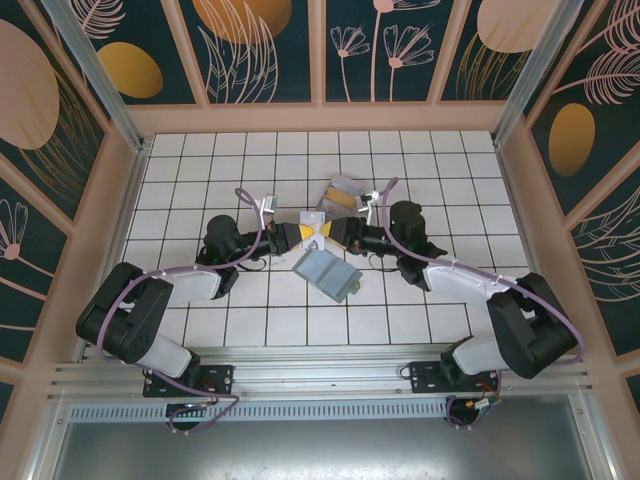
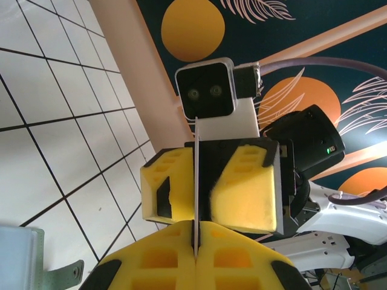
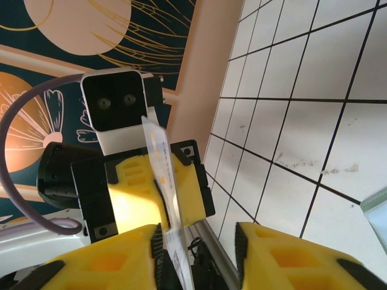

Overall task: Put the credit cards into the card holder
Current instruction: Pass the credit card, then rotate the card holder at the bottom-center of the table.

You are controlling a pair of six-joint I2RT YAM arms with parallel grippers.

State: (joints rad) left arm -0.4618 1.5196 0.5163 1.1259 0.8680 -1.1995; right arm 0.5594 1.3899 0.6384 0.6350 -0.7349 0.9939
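The left gripper [image 1: 297, 237] pinches one credit card [image 1: 315, 226] on edge above the table [image 1: 250, 320]. The right gripper [image 1: 337, 236] stands spread either side of the card. The card holder [image 1: 327, 275] lies just nearer the arm bases.

We recorded a table [image 1: 440, 200] of white tiles with dark grout lines. The card holder [image 1: 327, 275] was pale blue-grey with sage-green edges. The credit cards [image 1: 343, 193] were grey-white, one yellow-orange. The left tool [image 1: 297, 236] and right tool [image 1: 335, 234] were yellow and black. The walls [image 1: 270, 50] were dark teal with orange discs and pink leaf outlines.
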